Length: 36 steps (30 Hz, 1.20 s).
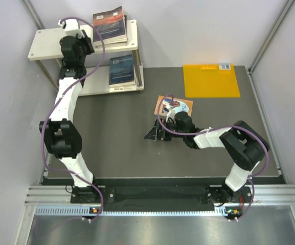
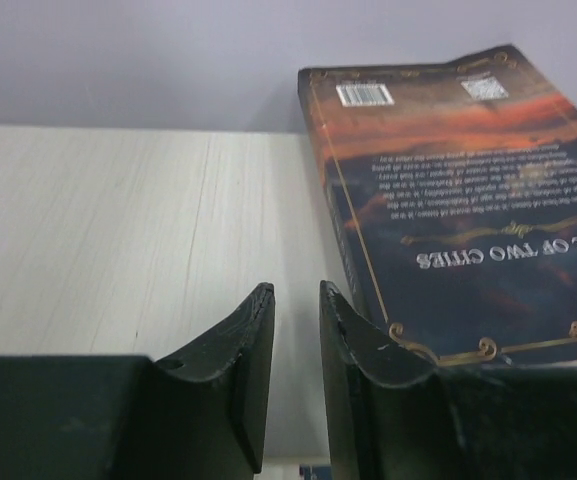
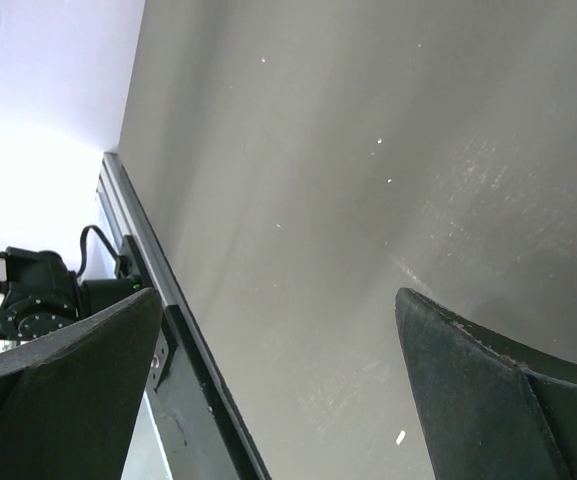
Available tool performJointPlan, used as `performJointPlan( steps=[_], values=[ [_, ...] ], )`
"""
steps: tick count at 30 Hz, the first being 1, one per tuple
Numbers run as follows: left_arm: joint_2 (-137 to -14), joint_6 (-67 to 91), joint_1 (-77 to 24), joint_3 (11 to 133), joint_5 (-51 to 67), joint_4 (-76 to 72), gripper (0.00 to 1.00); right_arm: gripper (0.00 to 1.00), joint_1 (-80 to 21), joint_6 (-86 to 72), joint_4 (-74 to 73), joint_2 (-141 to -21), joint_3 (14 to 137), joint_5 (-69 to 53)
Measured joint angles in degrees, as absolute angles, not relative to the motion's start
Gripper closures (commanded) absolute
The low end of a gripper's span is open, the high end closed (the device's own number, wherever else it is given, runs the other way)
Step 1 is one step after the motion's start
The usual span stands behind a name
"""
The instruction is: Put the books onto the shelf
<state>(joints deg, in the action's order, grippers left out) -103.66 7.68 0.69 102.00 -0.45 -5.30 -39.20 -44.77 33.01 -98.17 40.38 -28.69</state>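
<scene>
Though my right gripper (image 3: 278, 300) is spread as wide as it goes, empty and low over the table (image 1: 116, 148), I judge the step in hand to be my left arm's work at the dark book. The orange book (image 1: 170, 104) lies flat on the table just beyond that wrist, apart from the fingers. My wrist view shows only bare table, so the fingers do not face the book, and I should turn toward it before fetching it. A thin paperback lying flat offers little to pinch. I would come in low at one edge, work one finger under the cover and close slowly so nothing buckles.

Farther back lies the sheet (image 1: 210, 81), near the orange book but not touching it. I leave it alone.

Beyond, the blue book (image 1: 122, 69) lies flat on the lower board of the shelf (image 1: 45, 43). Whether another lies under it I cannot tell.

Farthest, my left gripper (image 2: 296, 290) is at the top board, fingers a narrow gap apart with nothing between them. It is just beside the dark book (image 2: 468, 200), perhaps touching. That book lies flat, its far end seemingly past the board's back edge. I should finish this arm's work at the book first. The bare stretch left of it looks the best spot for the orange book.
</scene>
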Motion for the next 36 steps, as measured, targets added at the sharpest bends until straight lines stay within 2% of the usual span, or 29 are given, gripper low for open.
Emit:
performJointPlan(
  steps=[4,14,16,17,19,31,36],
  values=[
    [-107.07,6.66,0.69,107.83,0.82,-3.2,0.66,0.0,-39.2,-44.82,33.23,-98.17,40.38,-28.71],
    [-109.25,4.43,0.69,108.66,0.3,-1.04,0.65,0.0,-39.2,-45.1,33.34,-99.29,40.38,-28.86],
    [-109.25,4.32,0.69,108.64,-0.47,-1.1,0.61,0.0,-39.2,-45.19,33.43,-99.46,40.38,-28.95],
    [-109.23,4.32,0.69,108.62,-1.21,-1.21,0.57,0.0,-39.2,-45.19,33.41,-99.5,40.38,-28.99],
    [-108.97,4.32,0.69,107.72,-3.18,-2.22,0.56,0.0,-39.2,-45.21,33.41,-99.57,40.38,-29.02],
    [-104.09,4.19,3.05,104.77,-10.55,-3.51,0.57,0.0,-39.2,-45.21,33.47,-99.57,40.38,-29.06],
    [-94.61,5.34,2.9,95.35,-8.27,-6.11,0.58,0.0,-39.2,-45.19,33.87,-99.53,39.81,-28.93]
  ],
)
